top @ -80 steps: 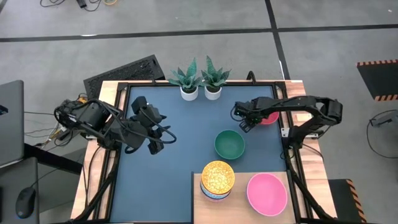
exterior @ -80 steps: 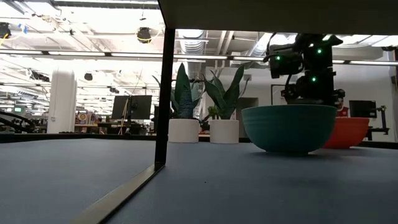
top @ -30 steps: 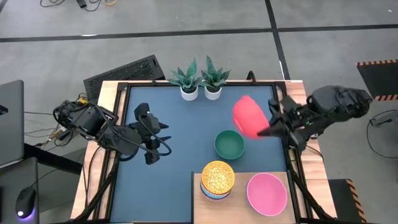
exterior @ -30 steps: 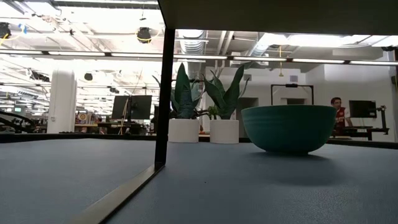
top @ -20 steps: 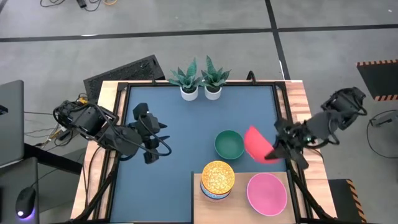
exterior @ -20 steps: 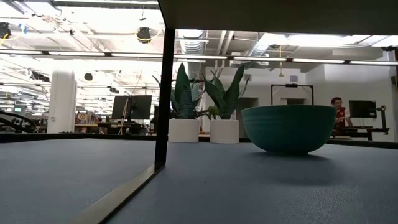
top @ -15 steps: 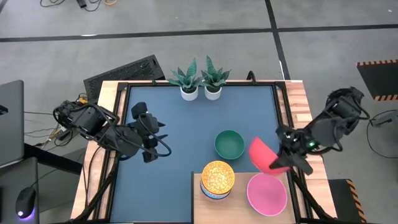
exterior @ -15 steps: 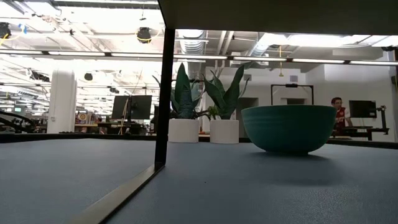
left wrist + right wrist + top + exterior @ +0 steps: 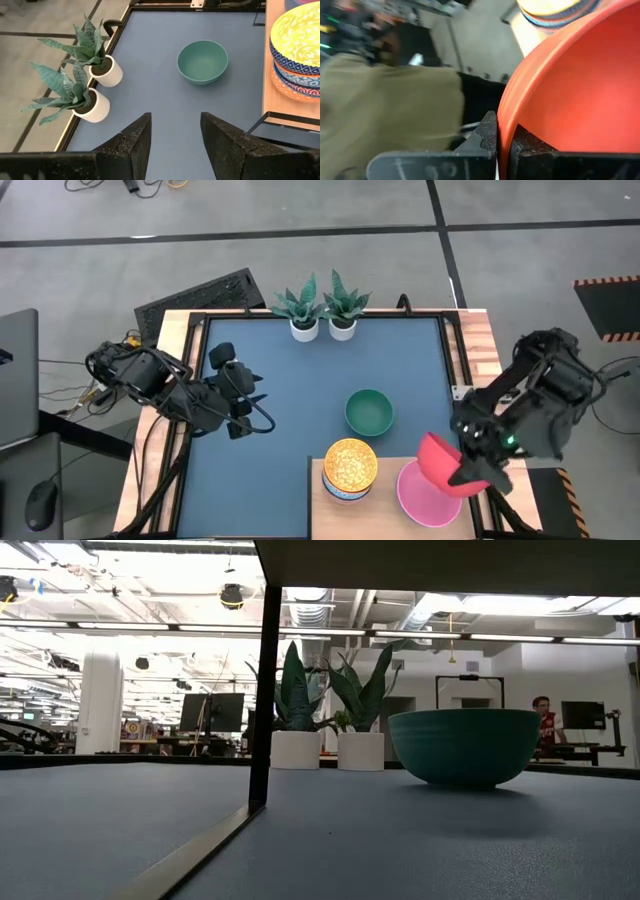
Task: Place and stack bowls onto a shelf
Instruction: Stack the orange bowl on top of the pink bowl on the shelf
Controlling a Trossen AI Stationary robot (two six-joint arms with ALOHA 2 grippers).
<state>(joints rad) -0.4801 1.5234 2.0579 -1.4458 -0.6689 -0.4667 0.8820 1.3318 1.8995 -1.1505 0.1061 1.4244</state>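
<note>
One shelf (image 9: 388,500) sat at the table's (image 9: 290,420) near edge. It carried one pink bowl (image 9: 420,498) and one stack of small bowls (image 9: 349,468). The right gripper (image 9: 470,470) pinched one red bowl (image 9: 440,462) above the pink one. One green bowl (image 9: 369,412) sat mid-table. The left gripper (image 9: 243,392) hung apart.

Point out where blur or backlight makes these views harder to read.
Right wrist view: motion-smeared background; only the red bowl pinched by the right gripper reads clearly. Low view: bright ceiling lights behind darken the green bowl and plant pots. Left wrist view: sharp and evenly lit, left gripper open. High view: evenly lit.
</note>
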